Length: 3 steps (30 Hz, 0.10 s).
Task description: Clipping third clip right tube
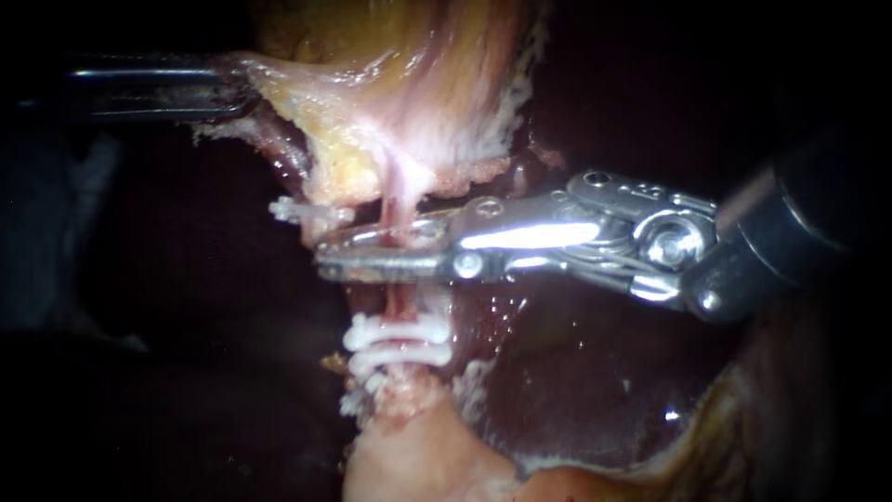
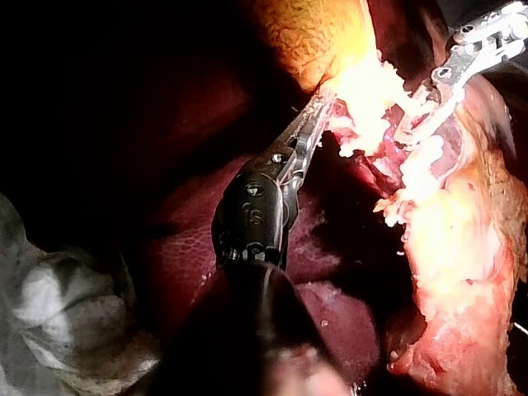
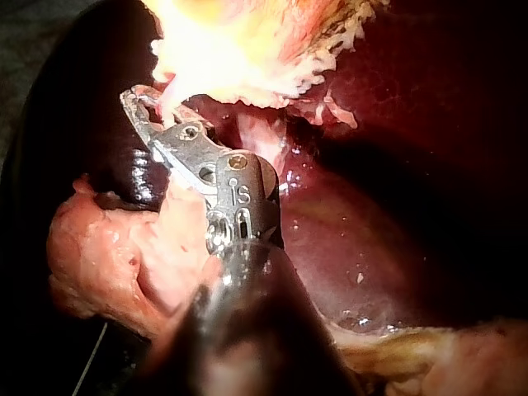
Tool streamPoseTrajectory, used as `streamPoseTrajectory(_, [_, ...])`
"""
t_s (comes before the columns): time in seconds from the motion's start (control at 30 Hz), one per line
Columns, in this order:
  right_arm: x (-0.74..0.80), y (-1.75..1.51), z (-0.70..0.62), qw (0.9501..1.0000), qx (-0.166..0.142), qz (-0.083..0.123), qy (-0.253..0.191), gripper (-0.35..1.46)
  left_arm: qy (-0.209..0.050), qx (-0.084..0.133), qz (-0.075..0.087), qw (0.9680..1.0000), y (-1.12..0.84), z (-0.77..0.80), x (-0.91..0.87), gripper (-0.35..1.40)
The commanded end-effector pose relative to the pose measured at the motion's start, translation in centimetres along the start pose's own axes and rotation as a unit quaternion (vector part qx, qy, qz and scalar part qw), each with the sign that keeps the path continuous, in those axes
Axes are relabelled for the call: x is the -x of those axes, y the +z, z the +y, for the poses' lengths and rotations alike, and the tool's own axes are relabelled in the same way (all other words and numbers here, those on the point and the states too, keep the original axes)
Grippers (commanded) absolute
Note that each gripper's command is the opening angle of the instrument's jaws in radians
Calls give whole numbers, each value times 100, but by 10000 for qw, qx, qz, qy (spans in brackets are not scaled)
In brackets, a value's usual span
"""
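A thin pink tube (image 1: 401, 191) runs down from the gallbladder (image 1: 418, 74). My right instrument (image 1: 372, 251) comes in from the right, and its long metal jaws lie close together across this tube, one on each side, shut on it. Below the jaws two white clips (image 1: 398, 342) sit side by side on the same tube. My left instrument (image 1: 243, 88) enters from the upper left, jaws shut on the gallbladder's pale edge. In the right wrist view the right instrument (image 3: 142, 106) hooks around the tube under bright tissue. The left wrist view has the left instrument (image 2: 322, 103) biting the bright tissue.
Dark red liver (image 1: 576, 372) lies behind and below the tube. A white clip end (image 1: 290, 211) shows just left of the tube, above the jaws. Pale fatty tissue (image 1: 418, 455) sits under the clips. White gauze (image 2: 58, 313) lies beside the left shaft.
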State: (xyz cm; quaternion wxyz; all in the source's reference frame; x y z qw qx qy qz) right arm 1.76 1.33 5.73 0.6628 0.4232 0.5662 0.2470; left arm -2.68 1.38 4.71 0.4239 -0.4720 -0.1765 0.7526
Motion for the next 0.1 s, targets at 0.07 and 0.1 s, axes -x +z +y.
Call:
streamPoseTrajectory(0.07, [1,0,1,10000,11,2,-6,-35,0,1,-2,10000,0,0,0,-35])
streamPoseTrajectory(0.1, [1,0,1,10000,11,2,-6,-35,0,1,-2,10000,0,0,0,-35])
